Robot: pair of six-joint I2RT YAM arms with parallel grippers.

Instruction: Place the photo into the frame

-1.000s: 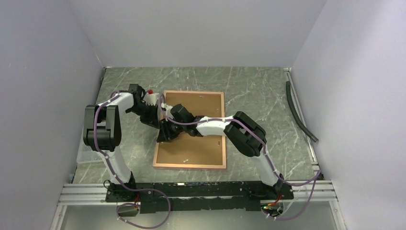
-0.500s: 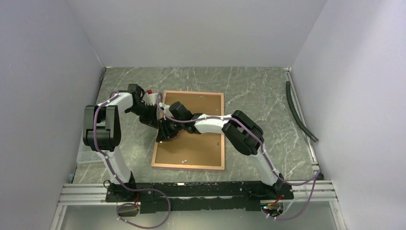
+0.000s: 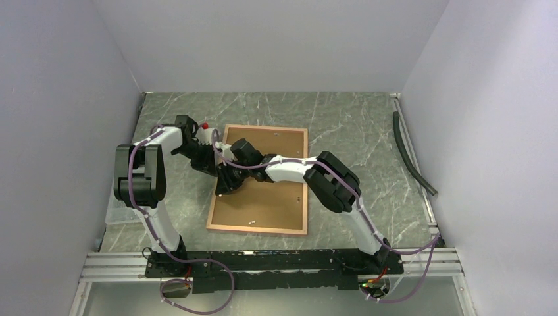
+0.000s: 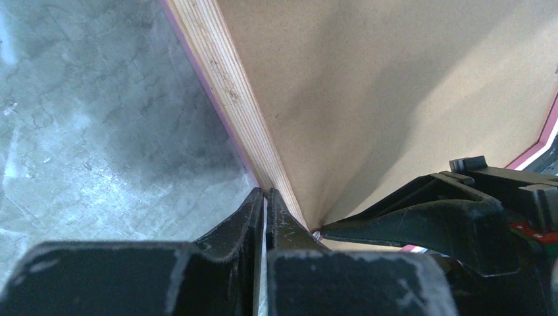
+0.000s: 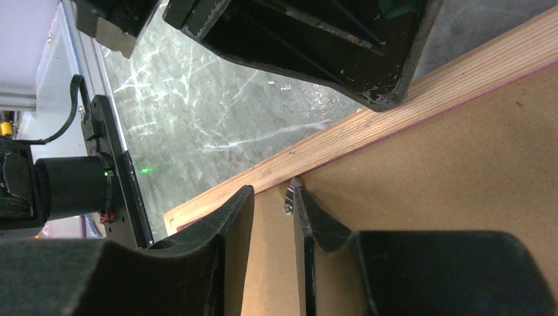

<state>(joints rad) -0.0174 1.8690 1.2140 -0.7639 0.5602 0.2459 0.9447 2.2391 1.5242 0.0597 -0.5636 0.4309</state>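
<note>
Grey marble tabletop carries the frame rear-up, my left gripper pressed together against its left rim to steady it (a brace, not a grasp) while my right gripper, slightly spread, straddles a metal tab; the photo is hidden, perhaps under the backing board.

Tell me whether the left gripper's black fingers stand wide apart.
No, the left gripper is shut, its tips meeting beside the pink-bordered wooden frame.

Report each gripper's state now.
Left gripper: shut, tips at the pink-bordered light wood frame; nothing visibly held.
Right gripper: open, jaws straddling a small metal tab on the flat brown backing board.
</note>
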